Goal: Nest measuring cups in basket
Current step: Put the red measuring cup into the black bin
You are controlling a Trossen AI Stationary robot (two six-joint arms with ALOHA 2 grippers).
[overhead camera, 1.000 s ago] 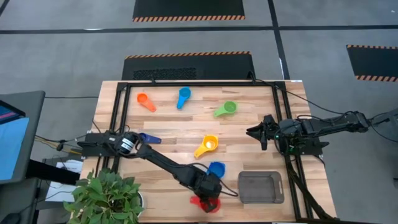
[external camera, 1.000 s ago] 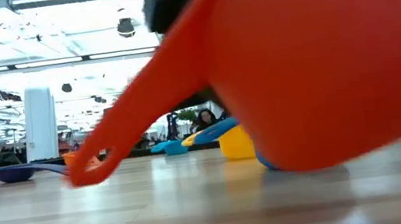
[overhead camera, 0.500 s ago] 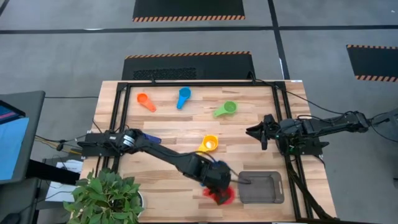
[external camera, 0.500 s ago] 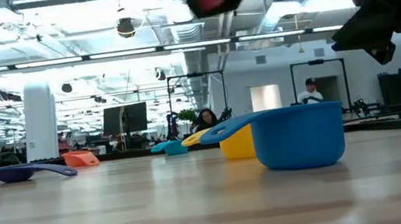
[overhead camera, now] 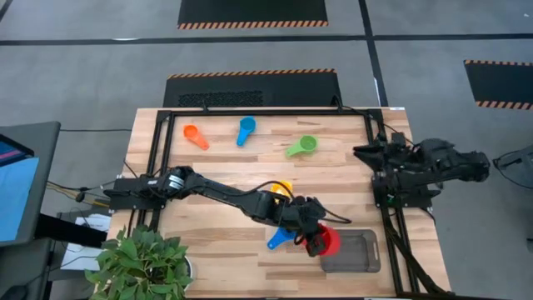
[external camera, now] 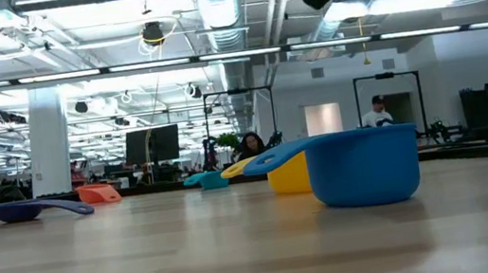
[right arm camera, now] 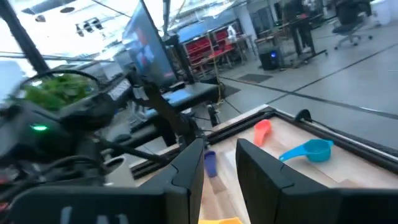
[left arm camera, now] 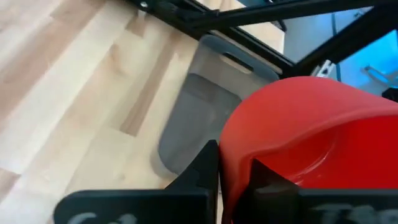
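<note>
My left gripper point(overhead camera: 316, 242) is shut on the red measuring cup point(overhead camera: 330, 242), raised off the table at the left end of the dark grey basket point(overhead camera: 356, 254). A blue cup point(overhead camera: 280, 240) stands on its base just left of it, and the arm half covers a yellow cup point(overhead camera: 283, 187). Orange point(overhead camera: 195, 136), blue point(overhead camera: 246, 129) and green point(overhead camera: 304, 147) cups lie along the far side. Raised at the table's right edge, my right gripper point(overhead camera: 360, 152) is open with nothing between its fingers. My left gripper pinches the red cup's wall at the rim point(left arm camera: 235, 177) between its two fingers, one finger point(left arm camera: 204, 168) outside and the other seemingly inside the bowl. The fingers slant down from the table's left. The cup is lifted clear and tilted, above the basket's left end point(left arm camera: 186, 140).
A black frame point(overhead camera: 250, 111) runs round the tabletop. A potted plant point(overhead camera: 141, 262) stands at the near left corner. The low view shows a dark blue cup point(external camera: 34, 210) lying far off on the table. Bare wood lies between the far cups and the basket.
My left gripper has risen from the table's near edge and swung right toward the basket, tipping less steeply, with the red cup lifted clear of the table. My right gripper has risen and drawn back toward the table's right edge.
</note>
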